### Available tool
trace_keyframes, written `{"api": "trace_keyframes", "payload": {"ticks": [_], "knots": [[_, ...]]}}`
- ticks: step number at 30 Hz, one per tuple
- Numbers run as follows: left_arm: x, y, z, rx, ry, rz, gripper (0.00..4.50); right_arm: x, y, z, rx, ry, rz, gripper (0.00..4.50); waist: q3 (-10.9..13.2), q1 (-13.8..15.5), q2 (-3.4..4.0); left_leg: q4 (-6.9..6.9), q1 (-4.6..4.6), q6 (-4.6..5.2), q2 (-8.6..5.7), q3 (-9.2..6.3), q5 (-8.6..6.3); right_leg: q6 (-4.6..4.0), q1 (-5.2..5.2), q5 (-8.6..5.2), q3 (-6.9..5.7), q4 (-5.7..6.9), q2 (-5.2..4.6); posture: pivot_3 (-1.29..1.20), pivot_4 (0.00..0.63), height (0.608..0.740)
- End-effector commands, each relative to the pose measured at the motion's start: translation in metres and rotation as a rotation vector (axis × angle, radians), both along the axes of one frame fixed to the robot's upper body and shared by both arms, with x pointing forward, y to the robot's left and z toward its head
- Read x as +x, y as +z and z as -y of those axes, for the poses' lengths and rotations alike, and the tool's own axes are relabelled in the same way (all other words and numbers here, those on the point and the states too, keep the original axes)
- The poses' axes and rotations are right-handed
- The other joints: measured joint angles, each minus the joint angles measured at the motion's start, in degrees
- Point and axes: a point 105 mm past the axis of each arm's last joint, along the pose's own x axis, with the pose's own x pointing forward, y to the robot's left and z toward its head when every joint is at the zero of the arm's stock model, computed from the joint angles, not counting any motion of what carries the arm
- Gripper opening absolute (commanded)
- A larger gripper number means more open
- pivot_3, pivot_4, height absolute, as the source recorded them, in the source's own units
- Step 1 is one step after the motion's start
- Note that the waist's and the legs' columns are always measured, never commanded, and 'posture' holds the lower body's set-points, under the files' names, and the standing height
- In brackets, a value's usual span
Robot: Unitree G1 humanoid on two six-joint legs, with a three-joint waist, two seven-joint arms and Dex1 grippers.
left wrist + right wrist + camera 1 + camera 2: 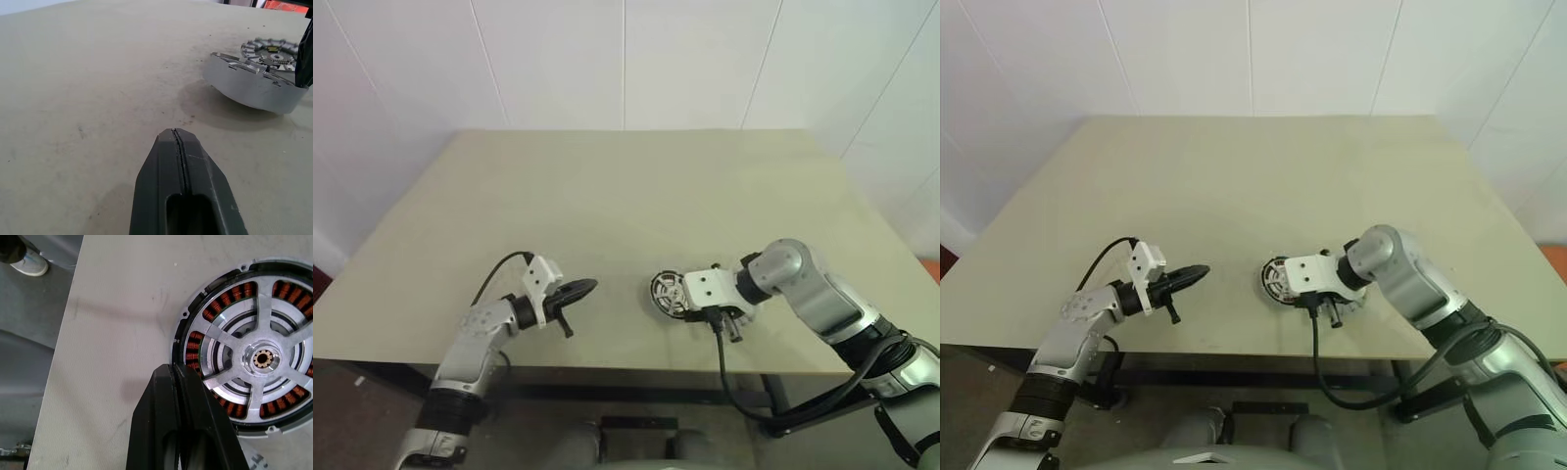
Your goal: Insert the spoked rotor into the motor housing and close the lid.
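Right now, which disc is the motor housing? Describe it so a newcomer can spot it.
On the beige table, near its front edge, look beside the right gripper. The motor housing is the round silver disc there, marked by copper-orange windings with the spoked rotor sitting inside; the lid shows no copper.

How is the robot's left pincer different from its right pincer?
The left pincer points almost level across the table, while the right pincer points steeply down. The left pincer has only bare table around its tip, while the right pincer's tip is at the rim of the motor housing. Both are black and shut.
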Motion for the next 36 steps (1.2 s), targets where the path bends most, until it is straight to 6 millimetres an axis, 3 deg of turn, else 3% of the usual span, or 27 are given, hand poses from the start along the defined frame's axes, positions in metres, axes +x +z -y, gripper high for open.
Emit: {"api": "trace_keyframes", "payload": {"ticks": [1, 6, 9, 15, 21, 26, 29, 32, 36], "knots": [[0.005, 0.011, 0.0, 0.0, -0.005, 0.05, 0.0, -0.007, 0.001, -0.003, -0.003, 0.041, -0.008, 0.01, 0.0, 0.1, 0.0, 0.0, -0.01, 0.0, 0.0, 0.0, 0.0, 0.0, 0.0, 0.0, 0.0, 0.0, 0.0, 0.0, 0.0, 0.74], [-0.001, 0.019, 0.001, -0.027, -0.038, 0.058, 0.0, -0.001, -0.005, -0.005, -0.004, 0.03, 0.015, 0.01, 0.0, 0.0, 0.0, 0.0, -0.01, 0.01, 0.0, 0.0, 0.01, 0.0, 0.0, 0.0, 0.0, -0.01, 0.0, 0.0, 0.0, 0.74], [-0.006, 0.023, 0.0, -0.05, -0.071, 0.057, 0.0, -0.001, -0.006, -0.005, 0.009, 0.031, 0.003, 0.65, 0.0, -0.1, -0.01, 0.0, 0.0, 0.0, 0.0, 0.02, 0.0, 0.0, 0.01, 0.0, -0.01, -0.01, 0.01, 0.0, 0.0, 0.74], [-0.018, 0.025, 0.002, -0.042, -0.147, 0.065, 0.0, 0.012, 0.007, -0.018, 0.1, -0.022, 0.025, 2.58, 0.0, -0.5, -0.04, 0.01, 0.38, -0.02, 0.06, 0.04, -0.02, -0.01, 0.3, 0.0, 0.01, -0.01, 0.01, 0.0, 0.0, 0.74], [-0.019, 0.023, 0.005, -0.023, -0.188, 0.082, 0.0, 0.034, 0.045, -0.024, 0.246, -0.102, 0.026, 2.58, 0.0, -0.4, 0.01, 0.0, 0.32, -0.02, 0.08, 0.02, -0.01, -0.05, 0.22, 0.02, 0.03, 0.0, -0.03, 0.0, 0.0, 0.74], [-0.014, 0.02, 0.011, -0.021, -0.2, 0.095, 0.0, 0.08, 0.066, 0.02, 0.107, -0.215, 0.256, 2.58, 0.0, 0.1, 0.01, -0.04, 0.3, -0.02, 0.04, 0.03, -0.01, -0.05, 0.19, 0.02, -0.02, -0.02, -0.03, 0.0, 0.0, 0.74], [-0.012, 0.019, 0.014, -0.016, -0.211, 0.103, 0.0, 0.09, 0.066, 0.044, -0.008, -0.219, 0.325, 2.58, 0.0, -0.1, 0.01, -0.04, 0.21, -0.02, -0.01, 0.15, -0.01, -0.05, 0.17, 0.02, -0.04, -0.09, -0.06, 0.0, 0.0, 0.74], [-0.01, 0.019, 0.018, -0.019, -0.215, 0.108, 0.0, 0.089, 0.06, 0.073, -0.159, -0.199, 0.353, 1.94, 0.0, -0.2, 0.04, -0.08, 0.12, 0.01, -0.03, 0.25, 0.01, -0.05, 0.02, 0.03, 0.0, -0.05, -0.05, 0.0, 0.0, 0.74], [-0.009, 0.019, 0.021, -0.023, -0.22, 0.109, 0.0, 0.08, 0.049, 0.099, -0.278, -0.18, 0.314, 0.6, 0.0, -0.6, 0.05, -0.12, -0.03, 0.13, -0.01, 0.28, 0.08, -0.04, -0.02, 0.04, 0.04, 0.02, 0.04, 0.0, 0.0, 0.74]]}}
